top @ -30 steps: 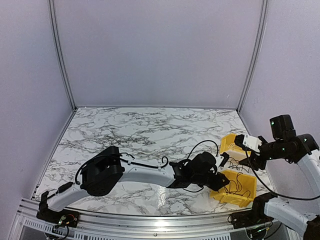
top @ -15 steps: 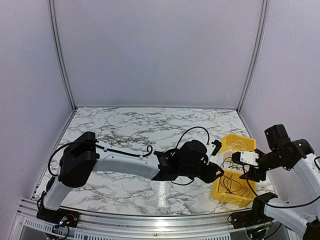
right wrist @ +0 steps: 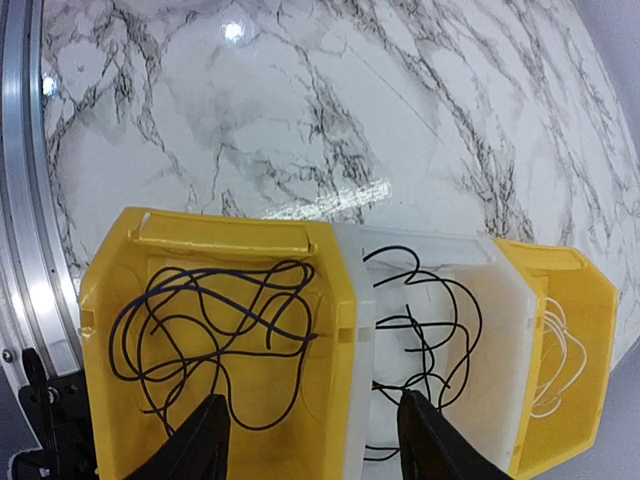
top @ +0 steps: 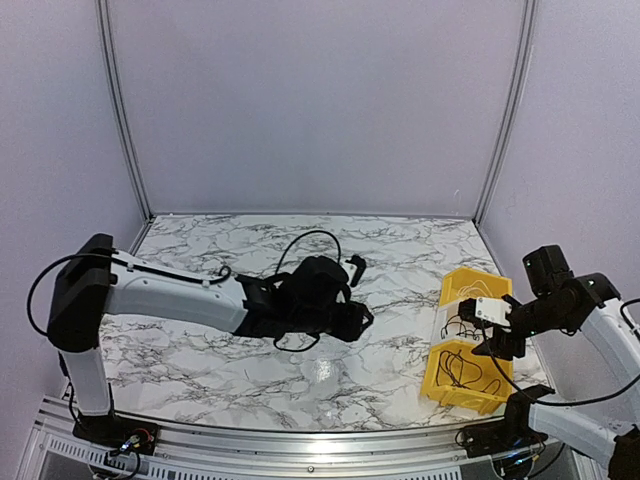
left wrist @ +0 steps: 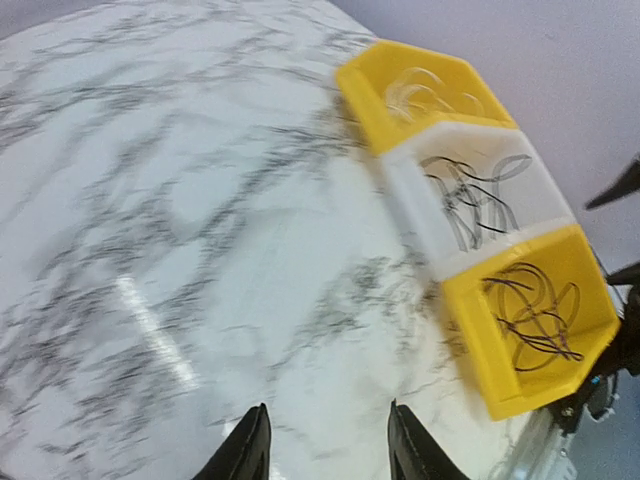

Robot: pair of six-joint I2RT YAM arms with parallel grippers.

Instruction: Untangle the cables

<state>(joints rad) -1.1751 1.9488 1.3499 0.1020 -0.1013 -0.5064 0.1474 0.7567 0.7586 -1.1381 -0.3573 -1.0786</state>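
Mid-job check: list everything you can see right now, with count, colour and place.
Table: one, white marble with grey veins, under everything.
Near bin: one, yellow, right edge of the table.
Middle bin: one, white, between the two yellow bins.
Far bin: one, yellow.
Dark cables: several, in the near bin.
Black cables: several, in the middle bin.
White cables: a few, in the far bin.
Left gripper: black, open, empty, over mid-table.
Right gripper: black, open, empty, above the bins.

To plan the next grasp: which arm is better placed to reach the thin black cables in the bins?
Likely the right: the right gripper hangs open above the yellow and white plastic bins holding the thin black cables. The left gripper, also open, is over marble table, apart from them.
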